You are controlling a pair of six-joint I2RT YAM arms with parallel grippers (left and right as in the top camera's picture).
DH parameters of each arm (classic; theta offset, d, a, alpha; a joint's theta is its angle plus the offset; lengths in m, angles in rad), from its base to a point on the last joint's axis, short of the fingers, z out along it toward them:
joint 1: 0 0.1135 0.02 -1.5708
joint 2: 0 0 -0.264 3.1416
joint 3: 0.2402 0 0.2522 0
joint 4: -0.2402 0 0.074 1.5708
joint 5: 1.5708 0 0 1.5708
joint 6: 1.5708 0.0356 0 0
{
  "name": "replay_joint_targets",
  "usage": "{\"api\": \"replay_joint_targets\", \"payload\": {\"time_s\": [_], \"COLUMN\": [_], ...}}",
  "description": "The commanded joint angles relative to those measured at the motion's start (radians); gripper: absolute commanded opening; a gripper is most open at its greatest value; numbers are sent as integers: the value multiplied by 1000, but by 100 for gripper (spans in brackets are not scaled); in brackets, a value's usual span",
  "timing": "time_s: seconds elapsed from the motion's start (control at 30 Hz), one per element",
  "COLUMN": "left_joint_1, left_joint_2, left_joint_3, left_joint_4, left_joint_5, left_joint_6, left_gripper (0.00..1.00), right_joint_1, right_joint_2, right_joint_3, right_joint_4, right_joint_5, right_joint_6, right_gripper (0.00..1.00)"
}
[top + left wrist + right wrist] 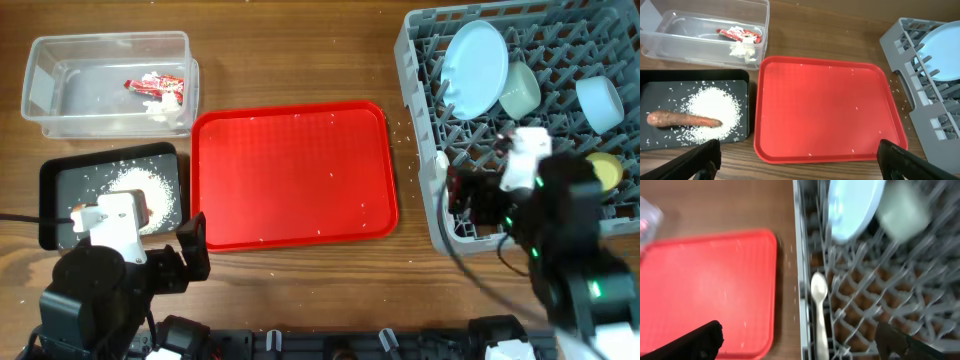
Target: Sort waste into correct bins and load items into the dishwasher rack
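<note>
The grey dishwasher rack (420, 50) at the right holds the light-blue plate (475, 68), the pale-green bowl (520, 90), the light-blue bowl (600, 102) and the yellow cup (604, 170). The white spoon (818, 305) lies in the rack by its left rim. My right gripper (800, 345) is open above the spoon and holds nothing. The clear tub (60, 80) holds red-and-white wrappers (155, 85). The black tray (60, 180) holds the rice heap (715, 107) and the orange-brown food stick (682, 120). My left gripper (797, 167) is open and empty.
The big red serving tray (295, 175) lies in the middle between the bins and the rack, with a few stray rice grains on it. Loose grains lie on the wooden table by the rack's left edge. My left arm base sits at the front left.
</note>
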Motion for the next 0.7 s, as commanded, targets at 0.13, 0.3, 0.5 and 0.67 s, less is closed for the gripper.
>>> {"api": "replay_joint_targets", "payload": {"time_s": [0.13, 0.3, 0.5, 0.67], "left_joint_1": [-5, -5, -5, -5], "left_joint_2": [-3, -3, -3, -3], "left_joint_3": [-7, -7, -7, -7], "left_joint_4": [0, 0, 0, 0], "left_joint_5": [-17, -17, -17, -17], "left_joint_6": [-5, -5, -5, -5], "left_gripper": [100, 100, 100, 100], "right_joint_1": [-8, -29, -29, -29], "right_joint_2": [-293, -481, -649, -763], "right_joint_3": [-148, -407, -719, -897], "right_joint_4": [196, 469, 819, 1018], "right_joint_5": [30, 24, 8, 8], "right_joint_6": [-152, -137, -113, -111], "right_gripper": [100, 100, 100, 100]}}
